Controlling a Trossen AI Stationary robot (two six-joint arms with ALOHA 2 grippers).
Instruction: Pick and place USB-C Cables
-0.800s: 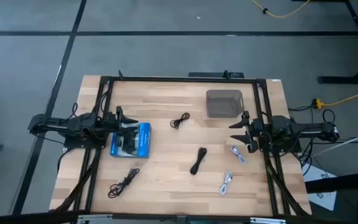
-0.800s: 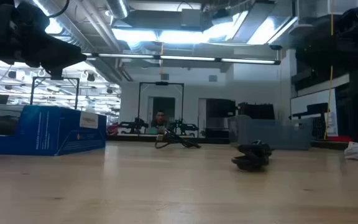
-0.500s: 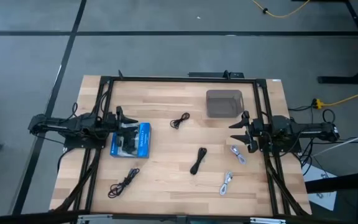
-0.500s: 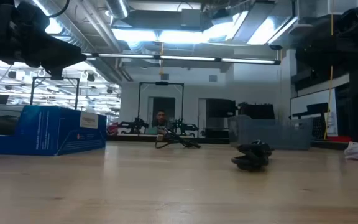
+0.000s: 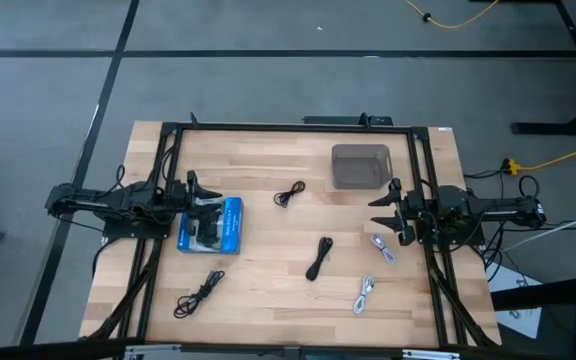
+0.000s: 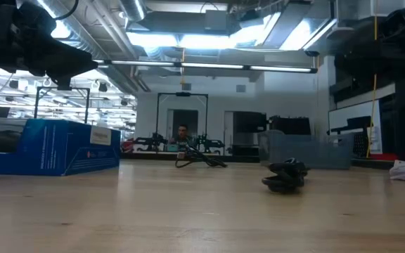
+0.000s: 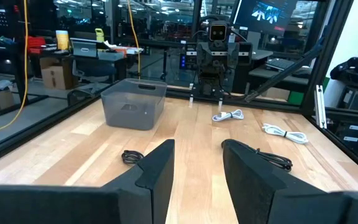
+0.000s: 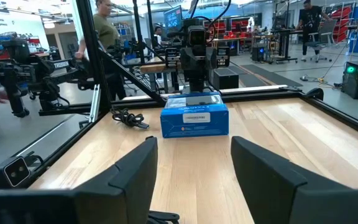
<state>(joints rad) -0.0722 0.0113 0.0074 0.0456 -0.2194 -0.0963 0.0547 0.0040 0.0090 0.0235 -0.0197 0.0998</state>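
Note:
Three black cable bundles lie on the wooden table: one at the far middle, one in the middle, one at the near left. Two pale cables lie at the right: one just beside my right gripper, one nearer the front. My left gripper is open at the table's left, above the blue box. My right gripper is open at the table's right. Both are empty. The left wrist view shows the pale cables and black bundles.
A grey translucent bin stands at the far right; it also shows in the left wrist view. A blue box lies at the left under my left gripper. A black frame runs round the table. People show in the room beyond.

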